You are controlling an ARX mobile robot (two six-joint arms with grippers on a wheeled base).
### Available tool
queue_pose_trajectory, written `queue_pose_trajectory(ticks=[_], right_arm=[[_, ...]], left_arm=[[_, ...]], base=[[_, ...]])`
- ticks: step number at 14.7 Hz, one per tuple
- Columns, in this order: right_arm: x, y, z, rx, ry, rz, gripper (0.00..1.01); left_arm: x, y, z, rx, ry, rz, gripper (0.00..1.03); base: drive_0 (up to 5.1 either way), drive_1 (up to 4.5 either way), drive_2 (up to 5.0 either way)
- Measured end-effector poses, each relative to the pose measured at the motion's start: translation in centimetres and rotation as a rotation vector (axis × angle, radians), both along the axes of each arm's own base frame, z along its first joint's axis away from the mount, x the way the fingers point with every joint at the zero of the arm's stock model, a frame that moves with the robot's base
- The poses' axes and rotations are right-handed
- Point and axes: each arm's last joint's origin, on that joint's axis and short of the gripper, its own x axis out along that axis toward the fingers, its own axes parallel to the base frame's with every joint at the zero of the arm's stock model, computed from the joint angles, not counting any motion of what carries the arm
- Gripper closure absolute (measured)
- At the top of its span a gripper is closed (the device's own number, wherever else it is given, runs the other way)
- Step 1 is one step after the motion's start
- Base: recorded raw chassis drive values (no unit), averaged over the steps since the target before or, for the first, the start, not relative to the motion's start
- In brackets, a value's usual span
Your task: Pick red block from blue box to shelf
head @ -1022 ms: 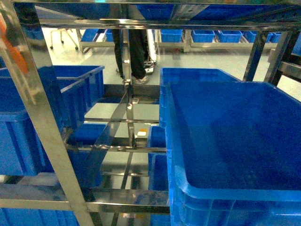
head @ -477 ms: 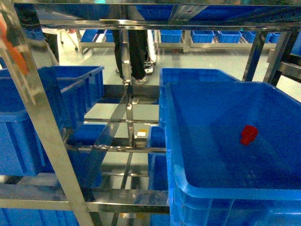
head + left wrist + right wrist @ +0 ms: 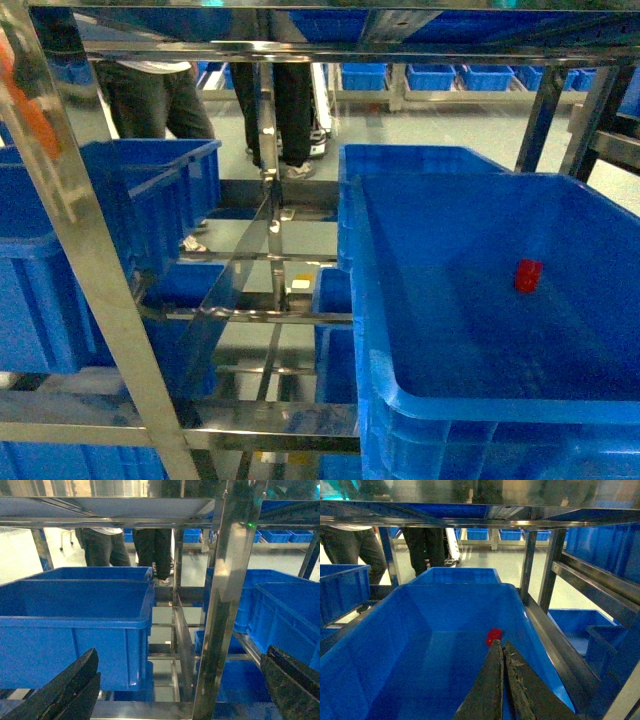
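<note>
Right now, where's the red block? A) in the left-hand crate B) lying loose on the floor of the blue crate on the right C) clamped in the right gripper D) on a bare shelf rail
B: the red block sits alone on the floor of the right-hand blue crate, and in the right wrist view the right gripper, fingers together, is just short of it and holds nothing.

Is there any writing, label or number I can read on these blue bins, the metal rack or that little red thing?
None can be read.
Blue bin: plain walls, no label visible.
Red block: no markings visible.
Steel shelf: bare metal, only reflections.
Small white tag low in the rack: too small to read.
</note>
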Motion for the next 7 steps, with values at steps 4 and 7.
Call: queue_pose_trajectory(ticks=[4,7], right_arm=[[-1.0,0.0,0.2,0.0,-0.009,0.0,0.99],[-1.7,0.0,0.2,0.0,-0.009,0.0,0.99]], left_arm=[[0.0,0.0,0.0,0.0,0.0,0.0,0.05],[0.0,0.0,0.0,0.0,0.0,0.0,0.05]], base=[[0.0,0.0,0.0],[0.0,0.0,0.0]])
